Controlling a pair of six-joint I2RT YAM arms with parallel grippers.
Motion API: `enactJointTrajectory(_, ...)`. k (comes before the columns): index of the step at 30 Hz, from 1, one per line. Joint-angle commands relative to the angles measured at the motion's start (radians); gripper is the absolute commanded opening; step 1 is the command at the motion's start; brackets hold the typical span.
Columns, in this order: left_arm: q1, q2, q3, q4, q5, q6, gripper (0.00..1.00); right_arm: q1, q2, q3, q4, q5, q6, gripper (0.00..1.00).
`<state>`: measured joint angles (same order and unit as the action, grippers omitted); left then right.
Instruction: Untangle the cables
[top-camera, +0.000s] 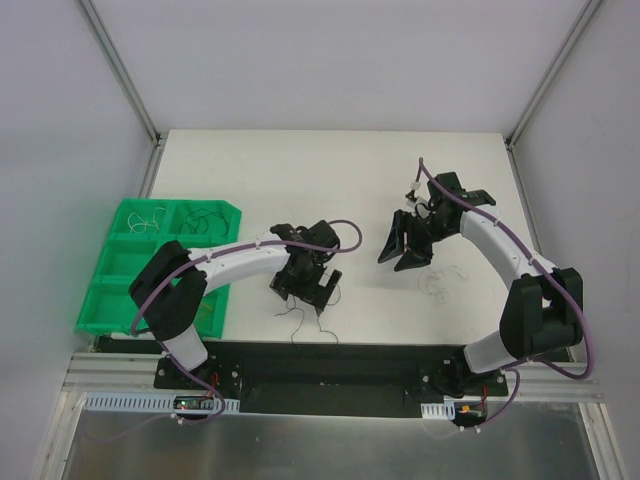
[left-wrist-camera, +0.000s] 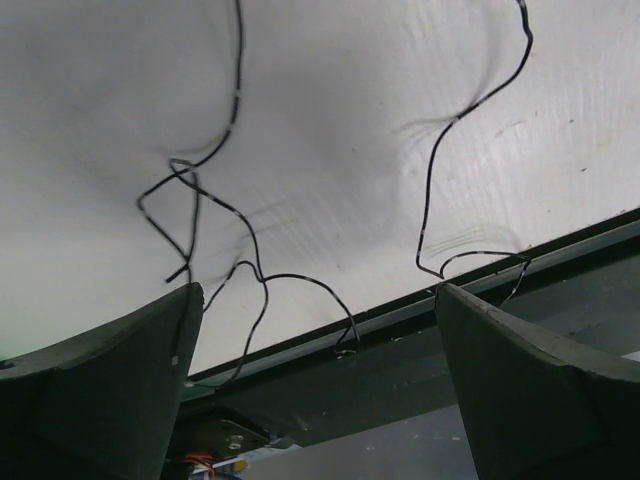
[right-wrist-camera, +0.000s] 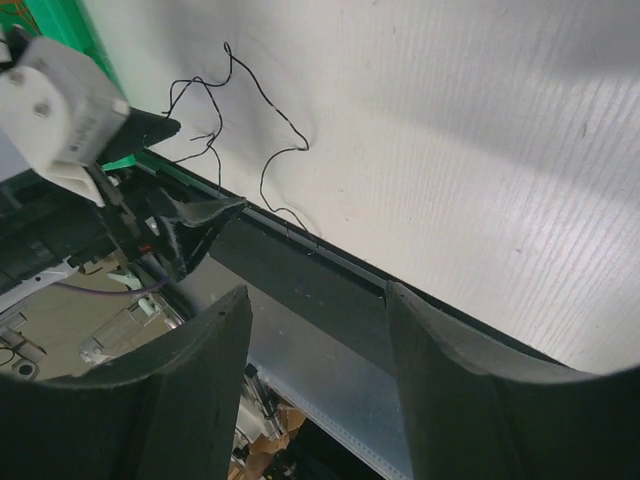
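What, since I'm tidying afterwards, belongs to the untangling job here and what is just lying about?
Job: black cables, white cables, left gripper, right gripper, green compartment tray off to the left.
Lying about: nothing on the table.

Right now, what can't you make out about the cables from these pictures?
- Left wrist view: black cables run off the top edge.
- Top view: white cable too faint against the white table to trace.
- Top view: strands in the green tray too small to count; left arm covers its near right corner.
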<state>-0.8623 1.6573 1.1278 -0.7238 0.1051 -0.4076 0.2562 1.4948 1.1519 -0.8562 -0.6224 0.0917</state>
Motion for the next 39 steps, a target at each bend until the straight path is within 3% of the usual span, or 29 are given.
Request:
enactJointTrajectory(1,-0.067,0.057,0.012,-0.04,-0.047,0.015,0.97,0.0,-0.034,-0.004,0.002,-0.026,-0.007,0.58)
enactJointTrajectory(11,-0.101,0.073,-0.002,-0.075,-0.137,-0.031,0.5,0.002,-0.028,-0.012,0.009,-0.045,0.006,0.58)
enactJointTrajectory(14,-0.101,0.078,-0.002,-0.077,-0.159,-0.033,0.27,0.0,-0.027,-0.011,0.014,-0.043,0.005,0.57)
enactJointTrajectory(16,-0.101,0.067,0.006,-0.092,-0.205,-0.037,0.0,0.002,-0.028,-0.012,0.013,-0.042,0.003,0.57)
enactJointTrajectory(22,-0.067,-0.071,0.052,-0.143,-0.312,-0.062,0.0,0.0,-0.041,-0.02,0.013,-0.031,-0.001,0.57)
enactJointTrajectory(26,0.041,-0.212,0.101,-0.18,-0.37,-0.115,0.0,0.0,-0.038,-0.015,0.006,-0.031,-0.006,0.57)
enactJointTrajectory(34,0.411,-0.491,0.236,-0.236,-0.547,-0.169,0.0,0.0,-0.013,-0.003,-0.004,-0.031,-0.012,0.56)
enactJointTrajectory(37,0.579,-0.485,0.326,-0.365,-0.678,-0.204,0.0,0.0,0.002,0.008,-0.006,-0.03,-0.015,0.55)
enactJointTrajectory(39,0.757,-0.437,0.372,-0.463,-0.717,-0.227,0.0,0.002,0.01,0.02,-0.018,-0.028,-0.02,0.55)
